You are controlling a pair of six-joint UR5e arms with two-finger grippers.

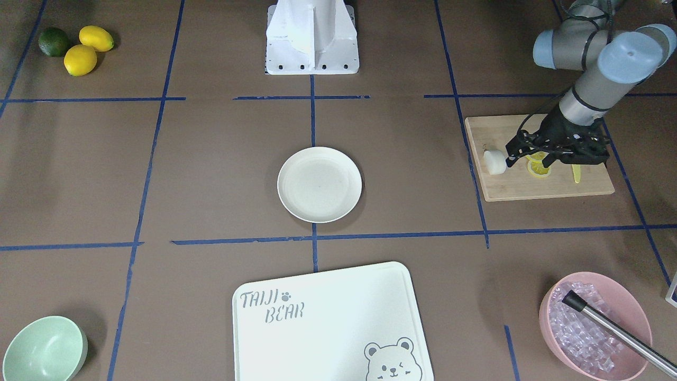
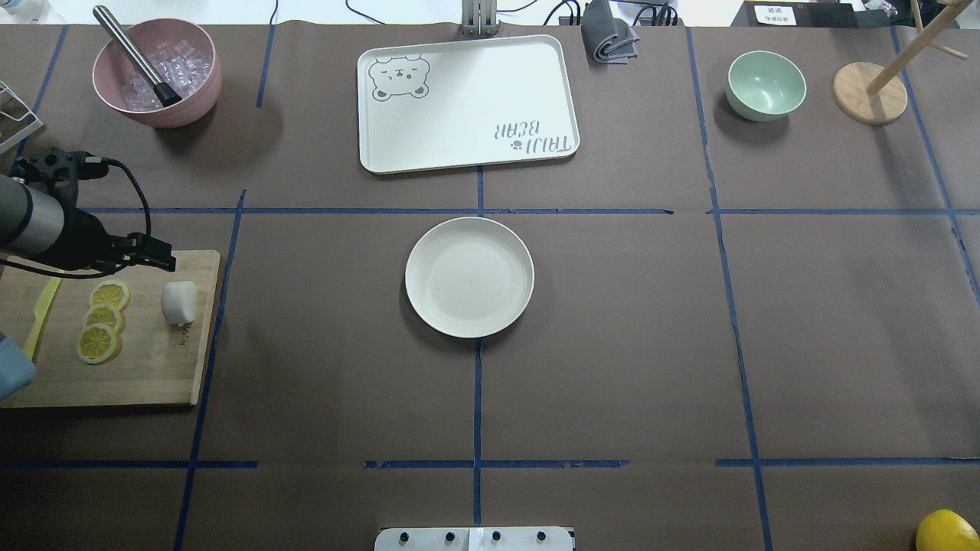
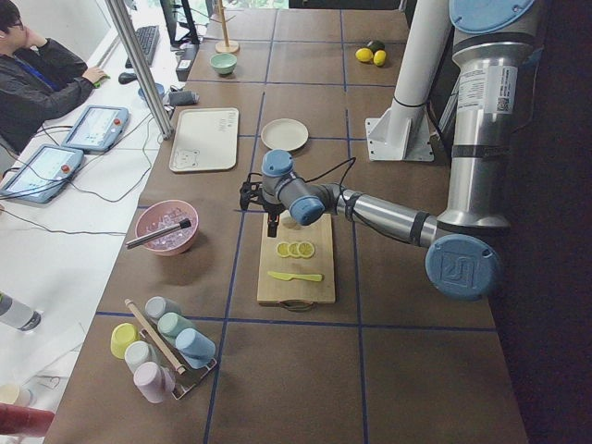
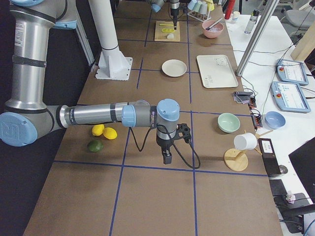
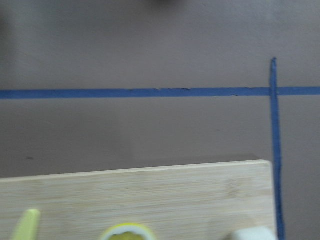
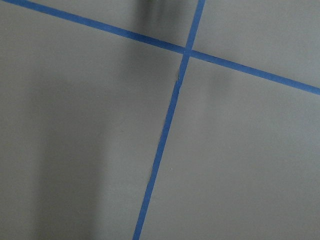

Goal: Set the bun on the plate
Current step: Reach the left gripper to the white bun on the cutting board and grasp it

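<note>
The bun (image 1: 495, 161) (image 2: 179, 302), a small white lump, lies on the wooden cutting board (image 2: 153, 367) at my left end of the table. My left gripper (image 1: 509, 153) (image 2: 164, 260) hovers right beside it, just above the board, open and holding nothing. In the left wrist view only a corner of the bun (image 5: 250, 234) shows at the bottom edge. The round cream plate (image 1: 319, 184) (image 2: 468, 277) sits bare at the table's centre, well apart from the bun. My right gripper (image 4: 167, 157) hangs over bare table at the far end; it is open.
Lemon slices (image 2: 99, 321) and a yellow knife (image 2: 38, 314) share the cutting board. Beyond stand a pink bowl of ice with a metal tool (image 2: 157, 73), the bear-printed board (image 2: 467, 103), a mint-green bowl (image 2: 766, 84) and a wooden stand (image 2: 869, 92). Lemons and a lime (image 1: 79, 47) lie near the right arm.
</note>
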